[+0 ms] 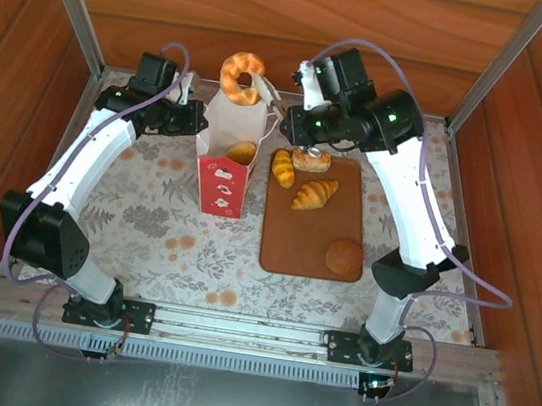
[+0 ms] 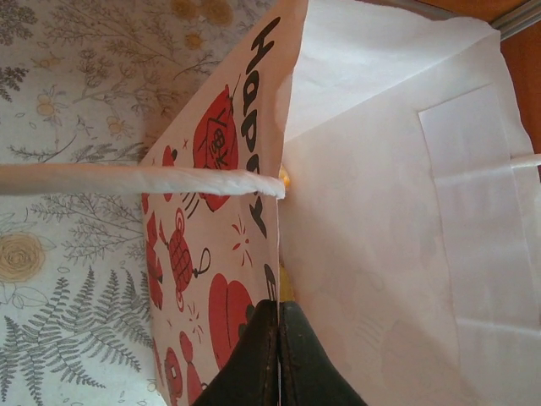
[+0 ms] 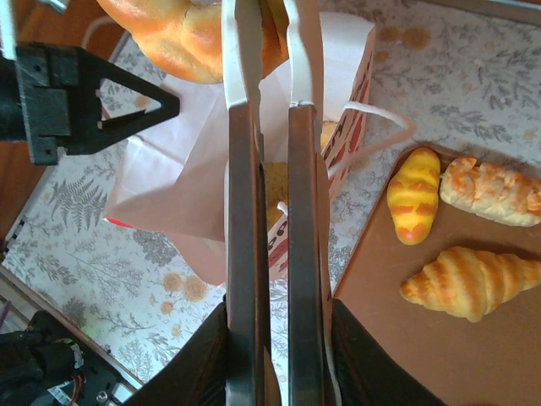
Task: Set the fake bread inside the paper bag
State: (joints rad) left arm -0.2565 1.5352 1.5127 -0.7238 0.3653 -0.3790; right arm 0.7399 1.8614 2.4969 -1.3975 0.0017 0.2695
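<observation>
Ring doughnut (image 1: 242,75) of golden fake bread hangs clamped between the tips of the metal tongs (image 3: 241,211), high over the far rim of the paper bag (image 1: 225,171). The bag's open mouth lies just below the doughnut and a little toward the near side, so what seems to be left is a short shift nearer, a drop and a release. The tongs' long axis runs from the right gripper (image 3: 279,364), which is squeezed shut around their two arms, out toward the bag on its left.

The left gripper (image 2: 277,355) is pinched closed on the bag's left-hand wall at the rim, holding the mouth spread and the bag upright on the flowered tabletop (image 1: 148,216). One yellow roll (image 1: 243,151) already shows inside the bag.

Just right of the bag, a brown board (image 1: 291,241) carries the pieces yet to go: an oval roll (image 1: 283,167), a flat glazed pastry (image 1: 312,158), a croissant (image 1: 315,194) and a round brown bun (image 1: 344,257). All four lie nearer the right arm.
</observation>
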